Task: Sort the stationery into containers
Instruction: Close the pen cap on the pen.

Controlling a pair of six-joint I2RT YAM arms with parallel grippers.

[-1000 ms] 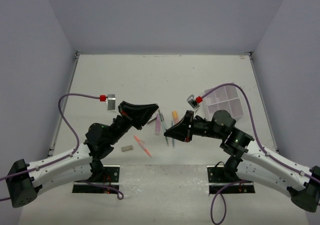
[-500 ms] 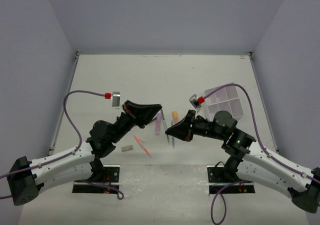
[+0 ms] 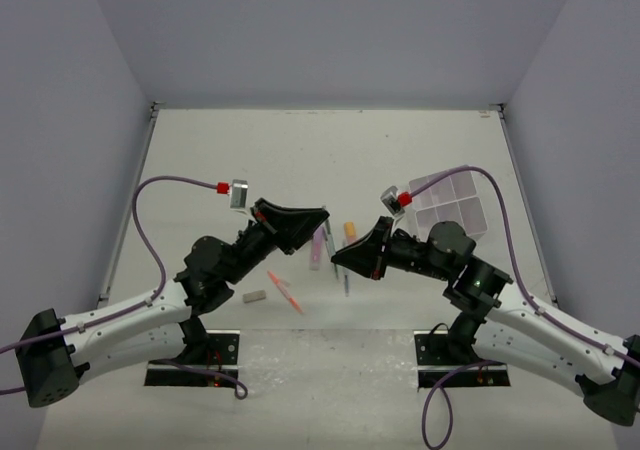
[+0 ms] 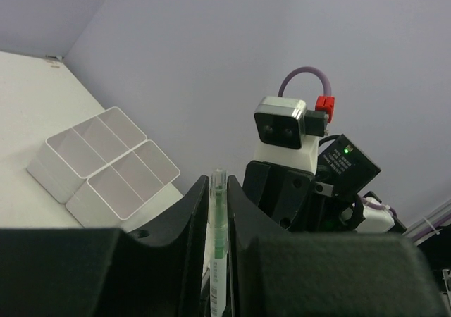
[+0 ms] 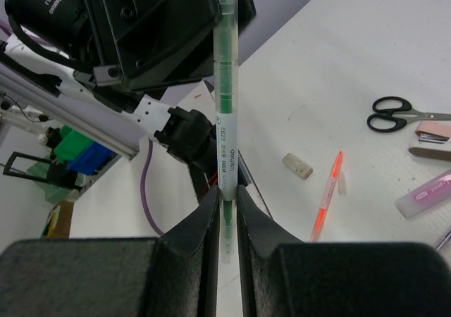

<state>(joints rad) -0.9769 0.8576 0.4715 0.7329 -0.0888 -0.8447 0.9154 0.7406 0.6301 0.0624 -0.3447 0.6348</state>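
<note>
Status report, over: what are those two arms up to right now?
Left fingers, right fingers: both shut on one green pen, held aloft between them. White tray far right, no items seen inside. Nothing in the way.

White table [image 3: 250,140], divided tray [image 3: 462,211], scissors [image 5: 405,114], orange pen [image 3: 284,291], eraser [image 3: 255,296], pink marker [image 3: 317,251]

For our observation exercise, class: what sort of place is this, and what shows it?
Most likely a robotics lab test bench: a left arm and right arm bolted to a white table, plain walls boxing it in, and a camera cabled to a wrist.
</note>
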